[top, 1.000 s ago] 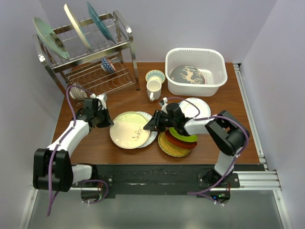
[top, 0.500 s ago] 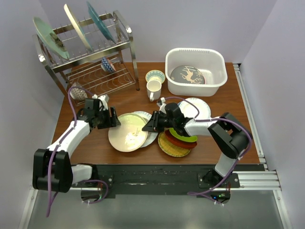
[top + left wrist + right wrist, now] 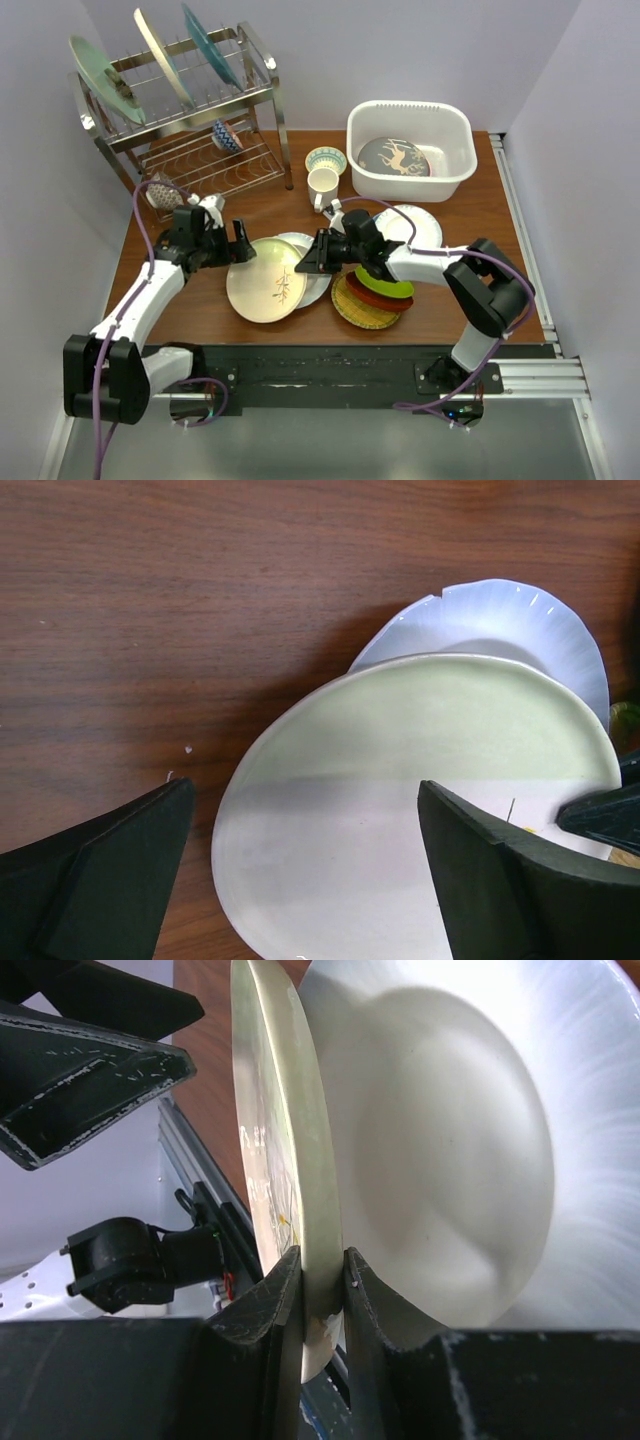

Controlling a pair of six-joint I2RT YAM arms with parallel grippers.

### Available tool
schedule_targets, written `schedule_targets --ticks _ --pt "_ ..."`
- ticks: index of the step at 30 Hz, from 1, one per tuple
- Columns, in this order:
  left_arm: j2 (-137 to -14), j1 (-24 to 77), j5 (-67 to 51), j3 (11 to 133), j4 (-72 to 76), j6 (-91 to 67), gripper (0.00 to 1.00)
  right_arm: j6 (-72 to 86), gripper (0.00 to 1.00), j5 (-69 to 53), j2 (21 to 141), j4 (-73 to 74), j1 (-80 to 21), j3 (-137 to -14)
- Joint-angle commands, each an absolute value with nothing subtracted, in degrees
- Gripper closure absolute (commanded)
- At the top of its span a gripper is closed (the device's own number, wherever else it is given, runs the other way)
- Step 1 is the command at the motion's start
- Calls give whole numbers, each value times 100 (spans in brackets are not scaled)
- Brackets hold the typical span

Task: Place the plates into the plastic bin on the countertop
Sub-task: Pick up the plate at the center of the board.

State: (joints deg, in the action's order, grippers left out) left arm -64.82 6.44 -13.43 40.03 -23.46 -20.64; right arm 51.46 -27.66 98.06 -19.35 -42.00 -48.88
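A cream plate with a twig [image 3: 265, 293] lies tilted over a white plate [image 3: 313, 278] on the countertop [image 3: 250, 205]. My right gripper [image 3: 306, 263] is shut on the cream plate's right rim, and in the right wrist view the rim [image 3: 300, 1160] sits pinched between my fingers [image 3: 322, 1290]. My left gripper [image 3: 240, 246] stands open just off the plate's left edge, and in the left wrist view its gripper [image 3: 305, 800] spans the plate [image 3: 420, 750] without touching it. The plastic bin [image 3: 372, 125] at the back holds a dark deer plate [image 3: 393, 157].
A stack of yellow woven [image 3: 360, 310], red-orange [image 3: 380, 295] and lime green [image 3: 388, 284] plates lies under my right arm, with another white plate [image 3: 415, 225] behind. A mug [image 3: 322, 187], a small bowl [image 3: 326, 159] and the wire dish rack [image 3: 190, 120] stand at the back left.
My left gripper has opened and let go of the cream plate's left rim. The right gripper has tightened on the right rim and shifted slightly left, and the plate has slid a little toward the near edge.
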Motion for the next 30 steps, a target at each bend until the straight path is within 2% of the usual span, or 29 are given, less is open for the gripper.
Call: schedule_targets --ticks 1,11,30 --pt "-6135 650 -976 4166 -2364 -2197 0 5106 100 -2935 9378 -2039 -4219 -5273" --pt "-5379 624 -703 4078 -2276 -2259 0 5063 100 -2830 9027 -1828 -4210 -5344" --pt "-5370 554 -773 4069 -2268 -2259 0 4773 100 -2558 8394 -1020 -4157 -5722"
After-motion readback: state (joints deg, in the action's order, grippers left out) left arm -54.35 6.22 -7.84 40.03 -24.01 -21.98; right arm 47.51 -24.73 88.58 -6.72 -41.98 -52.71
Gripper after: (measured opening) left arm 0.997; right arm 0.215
